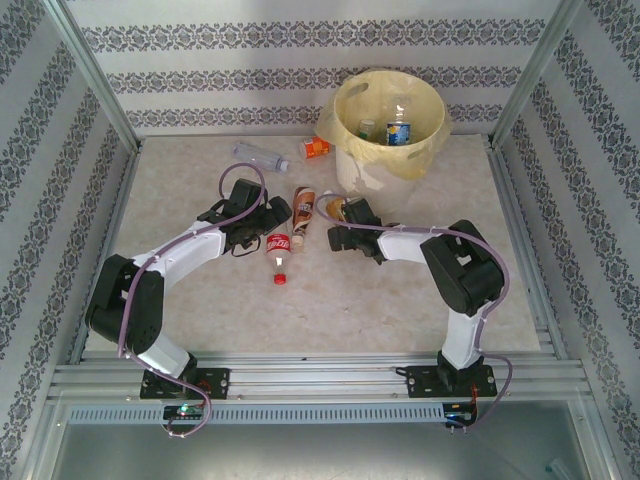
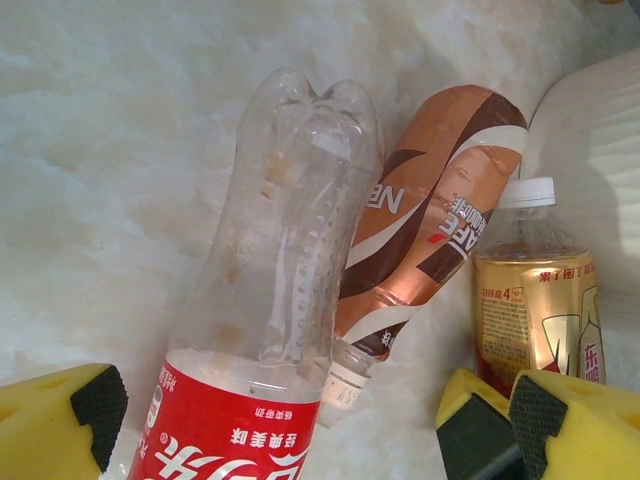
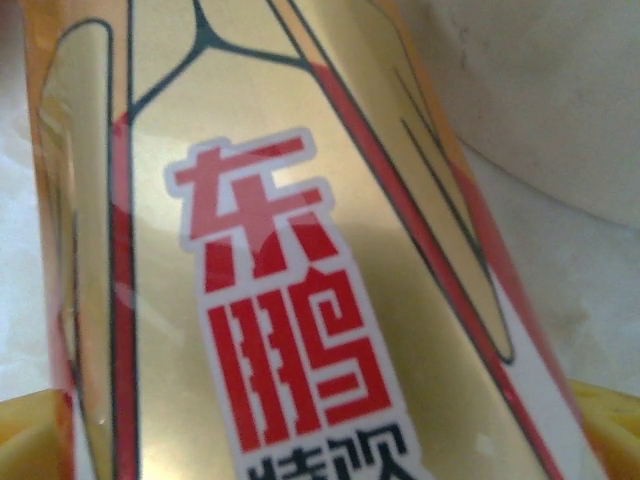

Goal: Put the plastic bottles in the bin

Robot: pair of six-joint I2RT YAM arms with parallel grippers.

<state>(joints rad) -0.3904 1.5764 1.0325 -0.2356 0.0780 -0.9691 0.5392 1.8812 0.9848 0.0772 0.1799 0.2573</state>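
Observation:
A red-labelled plastic bottle [image 2: 250, 330] lies on the table between the fingers of my left gripper [image 2: 315, 425], which is open. A brown-labelled bottle [image 2: 430, 210] lies right beside it. A gold-labelled bottle [image 3: 300, 250] lies between the yellow pads [image 3: 25, 440] of my right gripper [image 3: 315, 450], whose jaws stand wide on either side of it. From above, both grippers [image 1: 262, 225] [image 1: 345, 218] meet at mid-table, in front of the bin [image 1: 345, 100]. The bin holds a blue-labelled bottle [image 1: 398, 130] and a green-capped one [image 1: 366, 127].
A clear bottle [image 1: 258, 155] and an orange-labelled bottle [image 1: 318, 148] lie at the back, left of the bin. A red cap [image 1: 280, 278] sits on the red-labelled bottle's neck. Metal frame rails border the table.

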